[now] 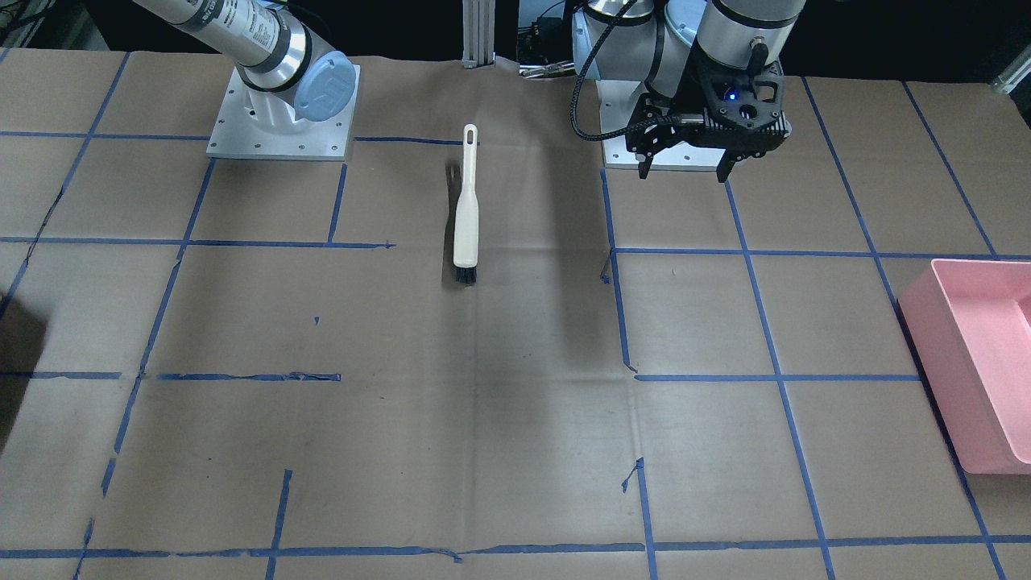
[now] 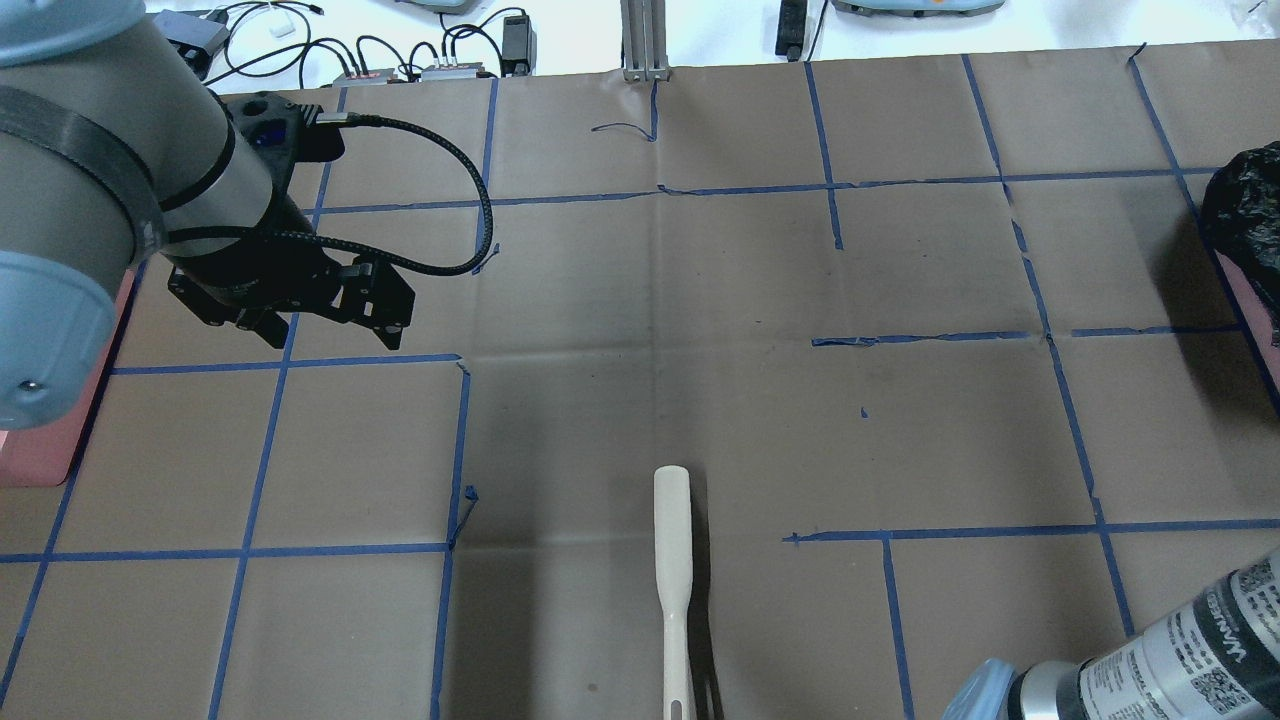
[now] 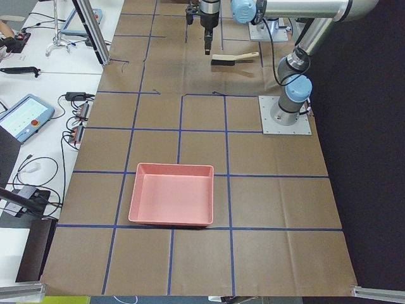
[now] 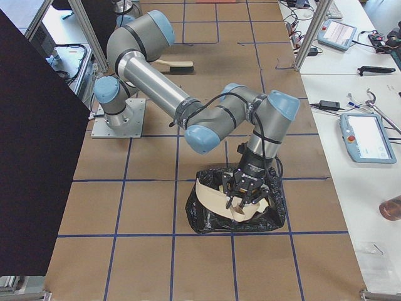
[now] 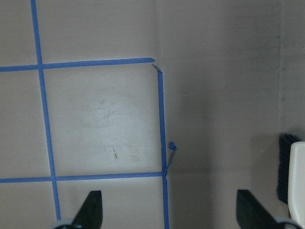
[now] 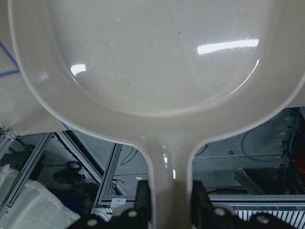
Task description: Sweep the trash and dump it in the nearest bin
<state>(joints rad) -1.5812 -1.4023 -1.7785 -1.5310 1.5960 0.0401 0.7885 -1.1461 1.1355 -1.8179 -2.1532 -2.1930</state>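
Note:
My right gripper (image 6: pixel 171 202) is shut on the handle of a cream dustpan (image 6: pixel 152 62), whose glossy inside is bare. In the exterior right view the dustpan (image 4: pixel 216 197) hangs tilted over a bin lined with a black bag (image 4: pixel 207 222). My left gripper (image 1: pixel 683 173) hovers open over the paper-covered table, holding nothing; both of its fingertips (image 5: pixel 93 210) show low in the left wrist view. A cream brush (image 1: pixel 465 209) with black bristles lies flat at the table's middle, to the side of the left gripper. The trash is out of view.
A pink bin (image 3: pixel 172 193) sits at the table's end on my left side, also seen as the pink bin (image 1: pixel 979 354). Blue tape lines grid the brown paper. The black-bagged bin (image 2: pixel 1245 220) sits at the far right edge.

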